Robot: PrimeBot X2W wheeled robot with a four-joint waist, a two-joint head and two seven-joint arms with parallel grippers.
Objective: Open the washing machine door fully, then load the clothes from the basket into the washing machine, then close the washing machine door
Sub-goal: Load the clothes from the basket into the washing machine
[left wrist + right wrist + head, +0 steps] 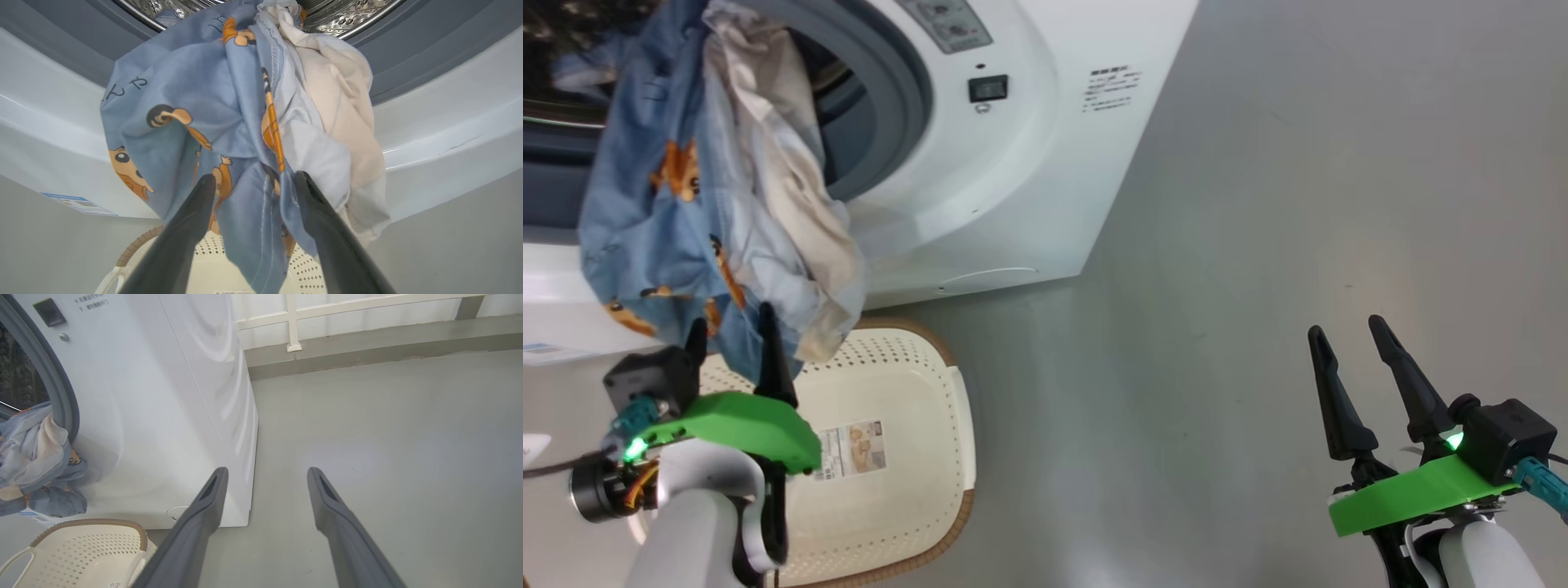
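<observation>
One big white washing machine (1029, 163) takes the upper left of the head view. Its mouth is open, with the grey rubber seal (907, 90) around it. The clothes (686, 220), blue cloth with orange bears and some white parts, hang out of this mouth. The top of the bundle lies over the lower lip of the seal, at the edge of the steel drum (351, 16). The rest falls down the front of the machine to just above the basket (915, 384). The basket stands on the floor close against the machine and looks empty.

The left pincer (730, 320) is under the bundle with its fingers apart. The lowest fold hangs between them, but they do not press on it. The right pincer (1346, 327) is wide open too, holds nothing, and is well apart over bare floor.

I judge that the loading is about half done. To do it well, the left pincer should close on the hanging fold and lift it above the lip. Then it should push deep into the drum before it lets go, so that no corner rests on the seal where the door would catch it.
</observation>
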